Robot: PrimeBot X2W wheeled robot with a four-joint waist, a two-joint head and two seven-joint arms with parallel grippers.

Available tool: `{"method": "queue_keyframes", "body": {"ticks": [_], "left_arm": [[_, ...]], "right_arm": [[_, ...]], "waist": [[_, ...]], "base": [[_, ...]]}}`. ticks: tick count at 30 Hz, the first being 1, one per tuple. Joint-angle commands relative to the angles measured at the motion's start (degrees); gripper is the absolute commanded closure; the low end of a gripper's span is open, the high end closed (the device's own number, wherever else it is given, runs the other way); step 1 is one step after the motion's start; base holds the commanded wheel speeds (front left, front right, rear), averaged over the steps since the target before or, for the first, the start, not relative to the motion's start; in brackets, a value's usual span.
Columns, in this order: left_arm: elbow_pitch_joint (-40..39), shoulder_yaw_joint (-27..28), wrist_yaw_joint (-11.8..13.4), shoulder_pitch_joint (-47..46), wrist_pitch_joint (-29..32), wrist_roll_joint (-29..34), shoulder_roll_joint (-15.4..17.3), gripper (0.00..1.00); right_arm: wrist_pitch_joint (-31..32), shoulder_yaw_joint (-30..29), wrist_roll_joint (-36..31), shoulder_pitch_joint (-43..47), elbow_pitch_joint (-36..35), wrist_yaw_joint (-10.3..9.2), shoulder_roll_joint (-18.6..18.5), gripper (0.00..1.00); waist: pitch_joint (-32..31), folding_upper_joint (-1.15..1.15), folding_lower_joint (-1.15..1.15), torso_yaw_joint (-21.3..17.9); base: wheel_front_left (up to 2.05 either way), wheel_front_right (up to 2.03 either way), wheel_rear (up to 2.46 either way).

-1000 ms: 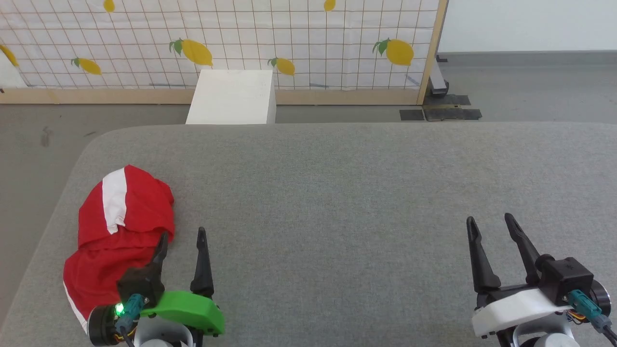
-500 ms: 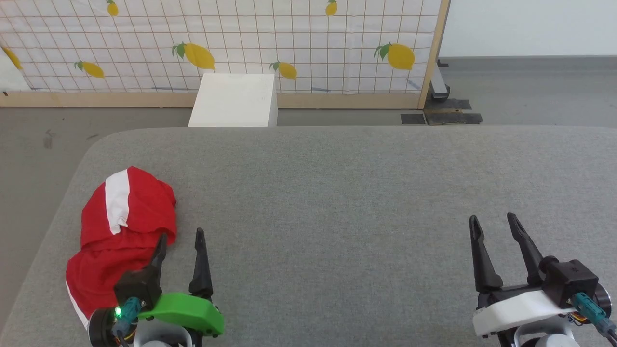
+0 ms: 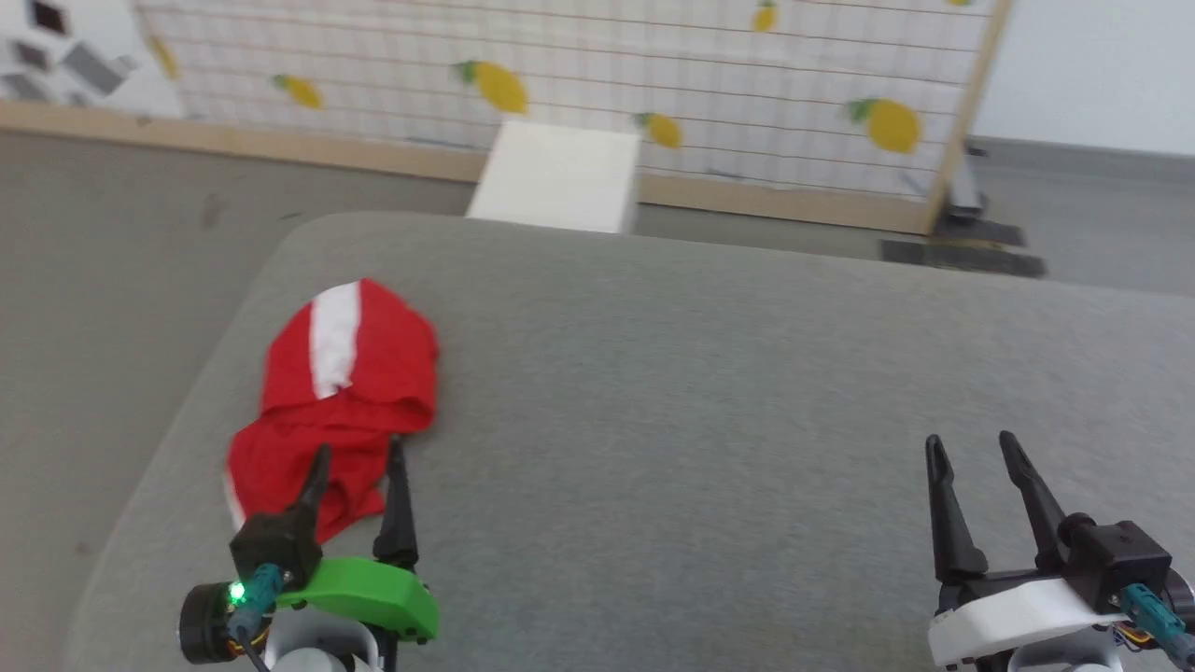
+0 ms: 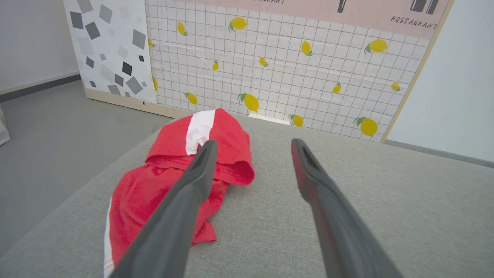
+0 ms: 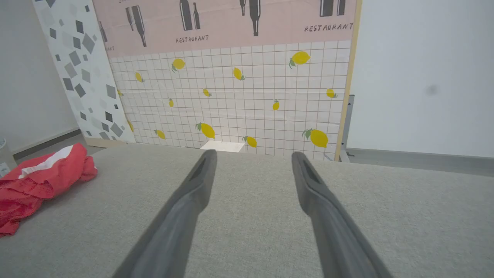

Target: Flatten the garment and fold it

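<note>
The red garment (image 3: 341,401) with a broad white stripe lies crumpled near the left edge of the grey padded surface (image 3: 709,392). In the left wrist view the garment (image 4: 170,181) bunches just ahead, partly behind the left finger. My left gripper (image 3: 358,453) stands open at the garment's near edge, holding nothing. Far to the right, my right gripper (image 3: 969,444) is open over bare grey cloth. The right wrist view catches the garment (image 5: 34,177) at its far left.
A white box (image 3: 557,177) stands on the floor behind the padded surface. A lemon-print tiled screen (image 3: 653,84) with a wooden frame lines the back. The surface's rounded left edge (image 3: 201,373) drops to grey floor.
The head camera has turned left, shifting the whole picture rightward. My left gripper now sits closer to the garment's near edge. The garment looks unmoved; my right gripper has shifted slightly over the surface.
</note>
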Motion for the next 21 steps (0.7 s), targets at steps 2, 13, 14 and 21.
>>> {"method": "queue_keyframes", "body": {"ticks": [2,13,14,21], "left_arm": [[0.22,0.53,0.51,0.02,-0.22,0.66,0.83,0.00],[-0.60,1.28,1.10,1.07,-0.22,0.59,2.00,0.00],[-0.72,1.35,1.18,1.21,-0.20,0.50,2.06,0.00],[-1.35,1.60,1.44,1.81,-0.19,0.11,2.69,0.00]], "right_arm": [[-0.30,0.49,0.12,-0.16,0.15,-0.09,0.14,0.00],[-0.32,2.06,1.01,-0.95,0.54,-0.09,0.14,0.00],[-0.32,2.29,1.06,-1.05,0.52,-0.09,0.14,0.00],[-0.32,2.71,1.54,-1.30,0.81,-0.09,0.14,0.00]], "waist": [[0.63,0.00,0.00,9.76],[0.56,0.00,0.00,23.42],[0.56,0.00,0.00,24.15],[0.48,0.00,0.00,27.15]], "base": [[0.00,0.00,0.00],[0.00,0.00,0.00],[0.00,0.00,0.00],[0.00,0.00,0.00]]}}
